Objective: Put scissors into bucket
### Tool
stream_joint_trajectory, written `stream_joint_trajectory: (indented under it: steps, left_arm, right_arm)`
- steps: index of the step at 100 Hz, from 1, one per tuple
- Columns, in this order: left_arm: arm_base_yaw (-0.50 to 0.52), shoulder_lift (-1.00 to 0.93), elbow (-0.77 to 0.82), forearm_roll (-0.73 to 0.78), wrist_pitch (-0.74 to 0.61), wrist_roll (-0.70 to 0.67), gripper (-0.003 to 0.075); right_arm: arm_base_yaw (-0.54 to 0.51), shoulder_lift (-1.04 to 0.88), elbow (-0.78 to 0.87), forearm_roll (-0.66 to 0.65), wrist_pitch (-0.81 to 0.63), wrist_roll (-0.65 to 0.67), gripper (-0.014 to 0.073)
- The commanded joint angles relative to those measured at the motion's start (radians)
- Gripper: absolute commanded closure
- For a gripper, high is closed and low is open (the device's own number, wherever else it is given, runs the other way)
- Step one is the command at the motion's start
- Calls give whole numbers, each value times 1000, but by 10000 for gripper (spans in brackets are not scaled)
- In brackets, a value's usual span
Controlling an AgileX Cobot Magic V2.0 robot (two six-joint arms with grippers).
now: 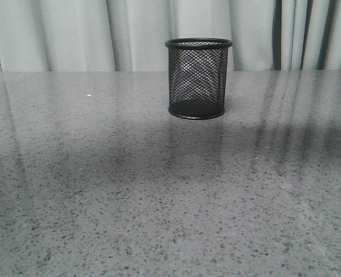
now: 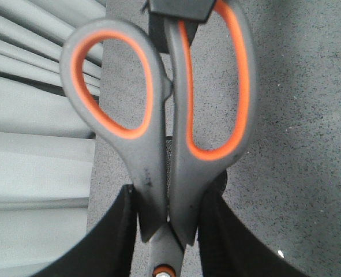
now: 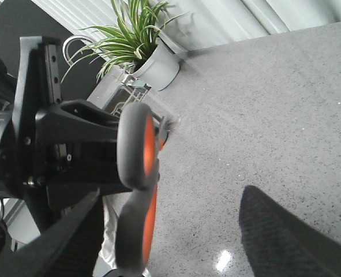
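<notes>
The bucket (image 1: 198, 78), a black wire-mesh cup, stands upright on the grey table (image 1: 101, 190), right of centre and towards the back. No gripper shows in the front view. In the left wrist view my left gripper (image 2: 169, 231) is shut on the scissors (image 2: 158, 133) at the neck just below the orange-lined handle loops, which point away from the wrist; the blades are hidden. In the right wrist view the scissors' handles (image 3: 140, 173) show edge-on between my right gripper's (image 3: 176, 242) part-open fingers (image 3: 285, 236), nearer one finger. Whether it touches them I cannot tell.
Grey curtains (image 1: 72, 34) hang behind the table's far edge. A potted plant (image 3: 144, 46) stands beyond the table in the right wrist view. A black arm mechanism (image 3: 60, 144) is close beside the scissors' handles there.
</notes>
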Motion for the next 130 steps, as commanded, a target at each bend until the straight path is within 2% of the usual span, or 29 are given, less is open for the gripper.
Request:
stream_joint_trajectory:
  steps: [1, 29, 57, 70, 73, 77, 84, 91, 92, 99, 110, 120, 130]
  left_arm:
    - [-9, -6, -32, -24, -96, -13, 741]
    - [-9, 31, -32, -46, -158, -13, 741]
    - [-9, 37, -32, -55, -170, -13, 741]
    - [-9, 37, -32, -103, -166, -13, 733]
    - [-9, 37, -32, -110, -161, -13, 708]
    - [-9, 37, -32, -110, -159, -13, 666]
    - [-9, 37, -32, -110, -159, -13, 542]
    - [-6, 37, -32, -105, -159, -13, 396]
    - [-4, 37, -32, -106, -161, -13, 357]
    - [9, 35, -32, -97, -163, -13, 277]
    - [54, 33, -32, -19, -163, -27, 272]
    - [139, 27, -32, 51, -163, -143, 294]
    - [248, 12, -32, 57, -163, -256, 304]
  right_arm:
    - [0, 9, -35, 107, 7, -34, 148]
    - [41, 51, -35, 124, -20, -80, 170]
    - [50, 74, -35, 128, -61, -87, 450]
    - [50, 78, -35, 125, -57, -114, 634]
    - [50, 80, -35, 125, -54, -116, 667]
    - [50, 80, -35, 123, -54, -116, 656]
    - [50, 80, -35, 123, -54, -116, 638]
    - [50, 80, -35, 112, -59, -116, 638]
    - [50, 80, -35, 112, -61, -116, 638]
    - [50, 80, -35, 86, -77, -116, 638]
    - [50, 80, -42, 18, -108, -116, 638]
    - [48, 80, -76, -62, -135, -86, 638]
    - [48, 80, -137, -205, -184, -16, 638]
